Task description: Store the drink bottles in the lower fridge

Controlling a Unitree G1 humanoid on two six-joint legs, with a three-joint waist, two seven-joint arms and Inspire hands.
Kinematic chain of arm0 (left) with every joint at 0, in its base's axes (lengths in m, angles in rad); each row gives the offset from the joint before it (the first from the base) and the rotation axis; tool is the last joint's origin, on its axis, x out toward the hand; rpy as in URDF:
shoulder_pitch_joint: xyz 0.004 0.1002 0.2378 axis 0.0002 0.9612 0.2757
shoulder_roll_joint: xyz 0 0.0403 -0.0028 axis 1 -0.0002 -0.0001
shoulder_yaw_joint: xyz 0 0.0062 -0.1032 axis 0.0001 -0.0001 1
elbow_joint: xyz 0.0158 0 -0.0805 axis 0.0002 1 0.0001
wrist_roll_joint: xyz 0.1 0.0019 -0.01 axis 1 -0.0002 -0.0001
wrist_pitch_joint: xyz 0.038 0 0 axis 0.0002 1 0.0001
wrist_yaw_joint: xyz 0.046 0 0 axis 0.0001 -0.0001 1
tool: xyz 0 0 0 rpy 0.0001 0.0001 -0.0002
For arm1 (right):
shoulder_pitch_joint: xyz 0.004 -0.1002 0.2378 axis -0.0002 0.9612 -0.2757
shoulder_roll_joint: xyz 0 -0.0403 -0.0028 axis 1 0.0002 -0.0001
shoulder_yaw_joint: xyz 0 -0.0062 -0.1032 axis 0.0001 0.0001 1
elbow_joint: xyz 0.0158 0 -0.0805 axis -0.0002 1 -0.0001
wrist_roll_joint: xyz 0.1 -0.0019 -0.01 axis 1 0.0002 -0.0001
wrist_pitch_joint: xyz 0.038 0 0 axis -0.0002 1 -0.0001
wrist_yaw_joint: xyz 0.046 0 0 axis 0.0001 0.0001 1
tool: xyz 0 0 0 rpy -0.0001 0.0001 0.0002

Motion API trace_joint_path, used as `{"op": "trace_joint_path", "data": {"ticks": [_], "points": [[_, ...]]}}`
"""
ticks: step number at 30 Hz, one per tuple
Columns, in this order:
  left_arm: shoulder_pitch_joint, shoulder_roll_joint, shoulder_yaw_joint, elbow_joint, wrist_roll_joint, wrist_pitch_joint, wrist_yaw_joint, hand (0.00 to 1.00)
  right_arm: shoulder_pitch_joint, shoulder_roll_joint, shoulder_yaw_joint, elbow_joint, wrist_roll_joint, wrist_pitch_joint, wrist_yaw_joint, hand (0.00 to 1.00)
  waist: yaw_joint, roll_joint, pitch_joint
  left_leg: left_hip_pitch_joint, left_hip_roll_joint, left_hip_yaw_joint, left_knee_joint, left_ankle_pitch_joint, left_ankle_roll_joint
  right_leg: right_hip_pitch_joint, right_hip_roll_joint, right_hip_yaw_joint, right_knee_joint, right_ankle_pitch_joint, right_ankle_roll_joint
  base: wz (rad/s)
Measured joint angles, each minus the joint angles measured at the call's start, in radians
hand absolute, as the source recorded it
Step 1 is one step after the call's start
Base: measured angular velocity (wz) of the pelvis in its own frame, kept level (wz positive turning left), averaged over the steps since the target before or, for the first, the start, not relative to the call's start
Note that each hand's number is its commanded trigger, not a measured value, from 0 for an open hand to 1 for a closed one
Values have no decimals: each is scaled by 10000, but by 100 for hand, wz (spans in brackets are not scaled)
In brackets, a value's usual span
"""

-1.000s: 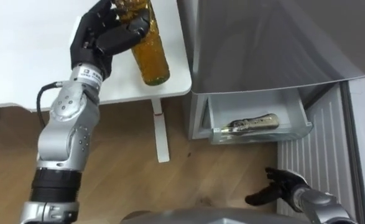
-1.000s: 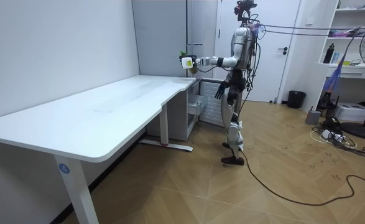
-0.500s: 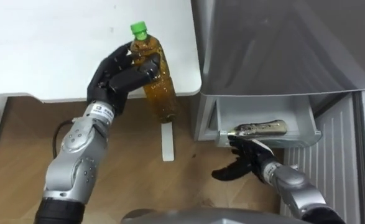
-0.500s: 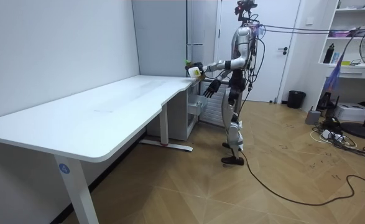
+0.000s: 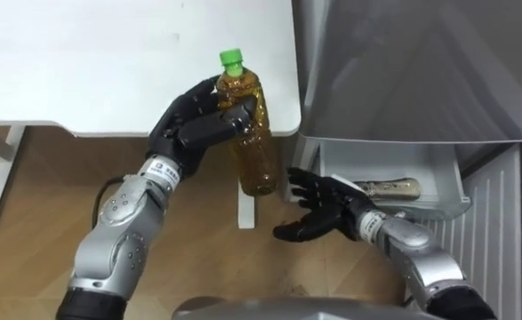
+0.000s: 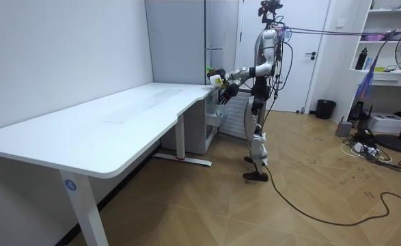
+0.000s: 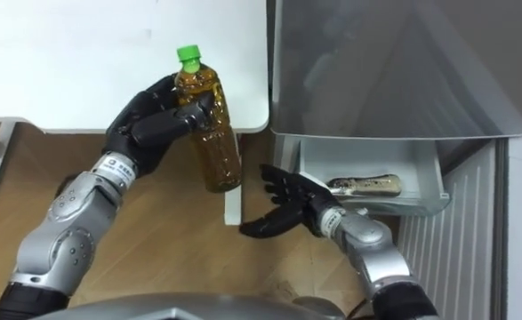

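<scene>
Two bottles, left eye view: a green-capped bottle [image 5: 253,142] of amber drink is held in the air, upright with a slight tilt, in front of the table's near corner. A second bottle [image 5: 390,188] lies on its side inside the open drawer [image 5: 438,173].
Left hand, left eye view: the left hand [image 5: 194,124] has its fingers and thumb curled round the upper half of the green-capped bottle, just under the cap.
Right hand, left eye view: the right hand [image 5: 318,209] is spread with straight fingers and holds nothing. It is just beside the bottle's lower end, and I cannot tell whether it touches it.
Table, left eye view: the white table [image 5: 83,62] fills the upper left.
Fridge, left eye view: the grey fridge [image 5: 403,71] stands just beside the table's right edge, with the drawer pulled out at its foot.
Robot, room view: it stands upright on the wooden floor [image 6: 255,212] at the far end of the long table, beside the fridge, facing the room view's left. Both arms are raised forward, with the green-capped bottle between them at chest height.
Background, room view: a white door [image 6: 309,55] is behind the robot, and a dark bin [image 6: 325,108] stands near it.
Hands, right eye view: the left hand grips the bottle near its top, and the right hand is splayed near its base.
Drawer, right eye view: the second bottle lies along the drawer's floor.
</scene>
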Motion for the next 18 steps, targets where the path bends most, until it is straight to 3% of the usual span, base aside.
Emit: {"op": "trace_joint_path", "data": {"ticks": [6, 12, 18], "points": [[68, 97, -148, 43, 61, 0, -195, 100, 217, 2, 46, -1103, 1168, 72, 756, 0, -39, -52, 29, -96, 0, -12, 6, 0, 0, -19, 3, -44, -16, 0, 0, 3], [302, 191, -411, 609, 212, 13, -501, 100, 261, -36, 309, -1314, 1794, 389, 1659, 0, -36, -62, 24, -108, 0, -1, 16, 0, 1, -48, 3, -40, -19, 0, 0, 0], [380, 210, -762, 1069, 208, 13, -972, 100, 286, -132, 381, -1316, 2730, 419, 2338, 0, -18, -87, 6, -93, -8, 0, 51, -1, 1, -38, -11, -37, 3, 1, 0, 0]]}}
